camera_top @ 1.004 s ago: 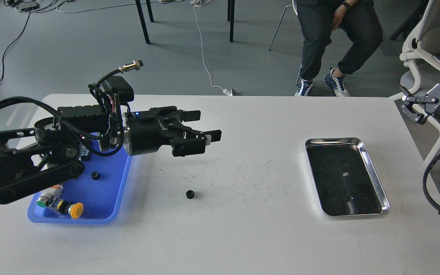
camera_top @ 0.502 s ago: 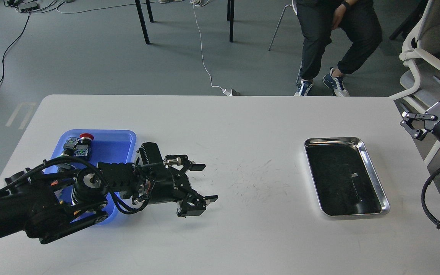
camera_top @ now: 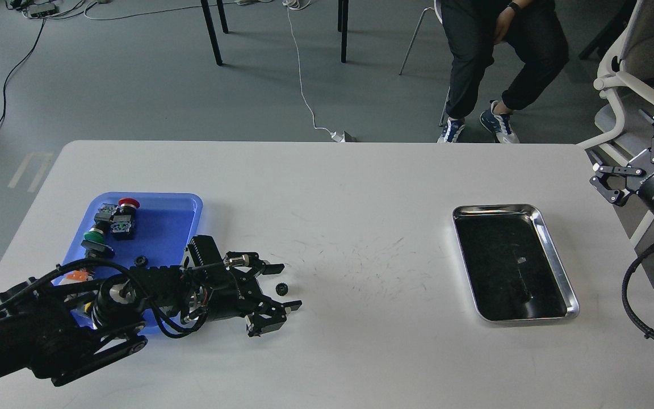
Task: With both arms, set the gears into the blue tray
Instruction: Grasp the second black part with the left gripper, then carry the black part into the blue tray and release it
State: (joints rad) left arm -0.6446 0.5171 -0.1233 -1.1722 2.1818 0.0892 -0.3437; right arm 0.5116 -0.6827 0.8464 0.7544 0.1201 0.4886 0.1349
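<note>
Lying low over the white table (camera_top: 361, 352), the left arm comes in from the lower left and its left gripper (camera_top: 281, 287) has the two fingers spread apart, one finger above and one below a small black gear (camera_top: 281, 288). This gear sits on the table between the fingers; I cannot tell if a finger touches it. A second gear (camera_top: 141, 261) rests inside the blue tray (camera_top: 162, 218), near its middle and just beside the arm's body. The arm covers the lower part of this tray, so part of what lies there is hidden. In the far part of the tray are a switch with a red cap (camera_top: 128, 203) and a switch with a green cap (camera_top: 93, 235), and something orange (camera_top: 77, 275) shows at the left behind the arm's cables. Between the left gripper and the silver tray (camera_top: 554, 267) the table carries many thin dark scratch marks (camera_top: 361, 261). The silver tray stands well apart on the right and shows only reflections. The right gripper (camera_top: 636, 153) hangs beyond the right edge of the table, its fingers standing apart with nothing between them. Behind the table a seated person (camera_top: 497, 51), a white office chair (camera_top: 633, 74) and cables on the grey floor (camera_top: 134, 85) are visible.
</note>
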